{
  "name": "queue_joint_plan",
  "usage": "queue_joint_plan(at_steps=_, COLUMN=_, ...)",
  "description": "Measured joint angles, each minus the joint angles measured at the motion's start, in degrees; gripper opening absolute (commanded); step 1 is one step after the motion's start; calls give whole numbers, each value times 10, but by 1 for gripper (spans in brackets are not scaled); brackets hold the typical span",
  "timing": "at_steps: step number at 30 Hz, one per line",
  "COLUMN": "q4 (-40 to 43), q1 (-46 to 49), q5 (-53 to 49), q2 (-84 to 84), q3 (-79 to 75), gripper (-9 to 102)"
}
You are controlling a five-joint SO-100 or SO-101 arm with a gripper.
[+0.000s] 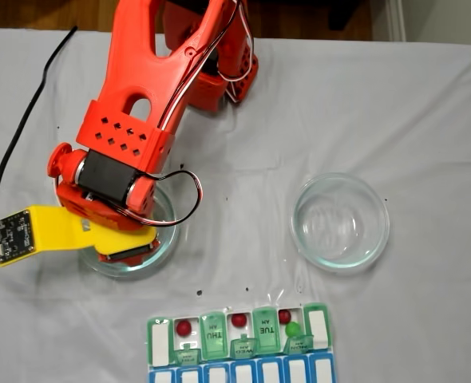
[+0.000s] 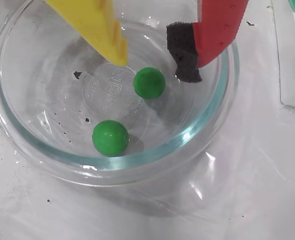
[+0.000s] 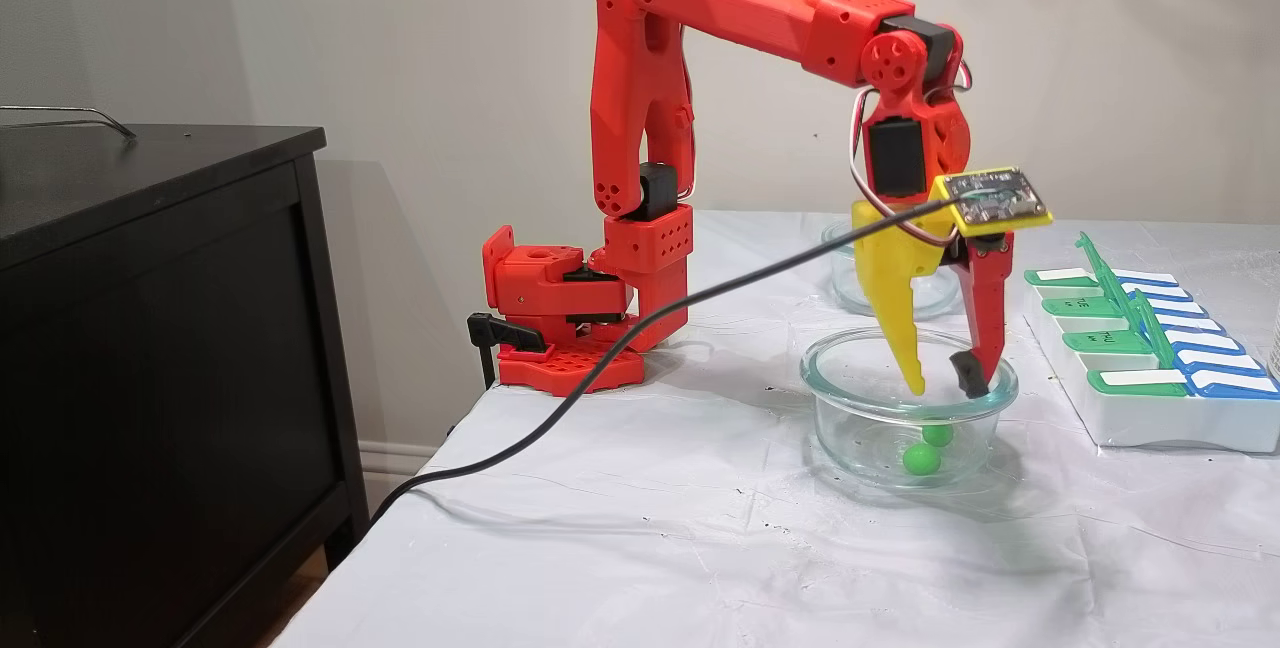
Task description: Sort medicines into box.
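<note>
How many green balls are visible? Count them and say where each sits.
3. Two lie in the glass dish under the open gripper: one near the fingertips, one nearer the rim. The third sits in an open pill organizer compartment.

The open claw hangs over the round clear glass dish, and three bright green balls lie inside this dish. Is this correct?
Not quite: the wrist view shows two bright green balls in the round clear glass dish, not three. The claw does hang open over it.
</note>
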Motion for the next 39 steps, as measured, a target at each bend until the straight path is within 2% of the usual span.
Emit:
queue_joint_plan(at_steps=4, q4=-9, q1=0, q5=-3, q2=0, q3=16, gripper=18)
queue_joint_plan(at_steps=7, q4=-17, q1=0, q5=-4, q2=4, q3=24, gripper=22)
queue_joint_plan(at_steps=19, q4=-62, q1=1, q5=-16, q2=42, q3=98, gripper=24)
queue_joint_plan(at_steps=25, q4=-98, q1=1, q5=-29, q2=90, q3=162, gripper=24)
queue_joint_plan(at_steps=39, q4=-123, q1=1, q5=-9, q2=69, q3=150, gripper=22)
